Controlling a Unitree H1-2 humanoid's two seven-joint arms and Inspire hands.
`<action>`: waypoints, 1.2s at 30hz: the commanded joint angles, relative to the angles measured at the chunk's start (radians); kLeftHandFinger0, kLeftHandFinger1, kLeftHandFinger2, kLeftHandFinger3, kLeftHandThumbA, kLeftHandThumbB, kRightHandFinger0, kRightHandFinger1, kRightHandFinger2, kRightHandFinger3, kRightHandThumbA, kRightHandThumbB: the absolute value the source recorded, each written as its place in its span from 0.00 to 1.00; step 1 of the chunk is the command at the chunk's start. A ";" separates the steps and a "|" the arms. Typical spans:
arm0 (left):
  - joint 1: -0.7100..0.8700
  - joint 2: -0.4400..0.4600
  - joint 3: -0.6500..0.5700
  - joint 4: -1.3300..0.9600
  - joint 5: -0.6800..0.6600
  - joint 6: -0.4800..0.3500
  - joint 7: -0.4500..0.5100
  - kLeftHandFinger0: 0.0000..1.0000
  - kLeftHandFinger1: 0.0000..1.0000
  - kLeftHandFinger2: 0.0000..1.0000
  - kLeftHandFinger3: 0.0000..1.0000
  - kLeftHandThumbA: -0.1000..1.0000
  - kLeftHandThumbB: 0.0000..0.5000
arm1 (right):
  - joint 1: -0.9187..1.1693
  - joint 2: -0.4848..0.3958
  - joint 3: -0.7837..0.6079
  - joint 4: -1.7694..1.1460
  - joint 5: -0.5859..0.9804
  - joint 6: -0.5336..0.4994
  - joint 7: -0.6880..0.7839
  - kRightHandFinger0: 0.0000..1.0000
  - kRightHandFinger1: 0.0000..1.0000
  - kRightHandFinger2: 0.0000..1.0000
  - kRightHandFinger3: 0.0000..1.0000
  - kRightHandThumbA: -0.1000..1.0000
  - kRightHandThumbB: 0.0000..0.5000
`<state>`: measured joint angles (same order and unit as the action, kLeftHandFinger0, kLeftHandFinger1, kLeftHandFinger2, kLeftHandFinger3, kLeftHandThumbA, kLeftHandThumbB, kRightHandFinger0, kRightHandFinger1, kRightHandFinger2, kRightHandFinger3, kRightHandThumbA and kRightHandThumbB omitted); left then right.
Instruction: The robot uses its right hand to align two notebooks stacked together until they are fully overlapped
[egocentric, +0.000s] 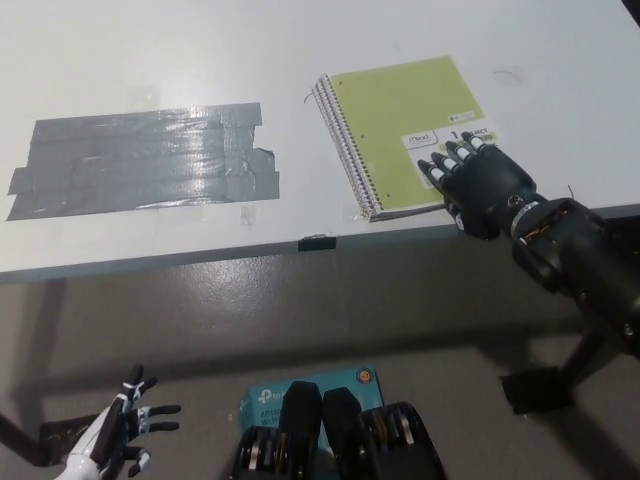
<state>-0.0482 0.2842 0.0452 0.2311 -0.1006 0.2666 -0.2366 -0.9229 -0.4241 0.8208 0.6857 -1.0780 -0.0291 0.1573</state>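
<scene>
Two spiral notebooks (400, 130) lie stacked on the white table (300, 60), the top one with a lime-green cover and a white label. Only thin edges of the lower notebook show along the spiral side and the near edge, so the two nearly overlap. My black right hand (478, 182) rests flat on the stack's near right corner, fingers spread over the label, holding nothing. At the picture's lower left, my white left hand (118, 436) hangs below the table with its fingers apart.
A large patch of grey tape (145, 160) covers the table's left part. The table's near edge (200, 255) runs just below the notebooks, with a small black clip (316, 242) on it. A teal box (265, 395) lies on the floor.
</scene>
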 joint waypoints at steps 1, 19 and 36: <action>0.005 0.025 -0.002 -0.006 0.001 -0.027 -0.018 0.67 0.70 0.71 1.00 1.00 1.00 | 0.015 -0.038 -0.027 -0.047 0.029 -0.021 0.096 1.00 1.00 1.00 1.00 1.00 1.00; 0.091 0.016 -0.019 -0.040 0.005 -0.005 -0.012 0.72 0.73 0.75 1.00 1.00 1.00 | -0.070 -0.003 -0.178 -0.192 0.067 0.032 0.228 1.00 1.00 1.00 1.00 1.00 1.00; 0.151 0.004 -0.033 -0.020 0.011 -0.049 -0.007 0.70 0.71 0.71 1.00 1.00 1.00 | -0.259 -0.096 -0.294 -0.214 0.077 0.006 0.253 1.00 1.00 1.00 1.00 1.00 1.00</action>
<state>0.0828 0.2821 0.0137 0.2206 -0.0951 0.2559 -0.2363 -1.0848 -0.4564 0.5755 0.5159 -1.0286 -0.0141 0.3834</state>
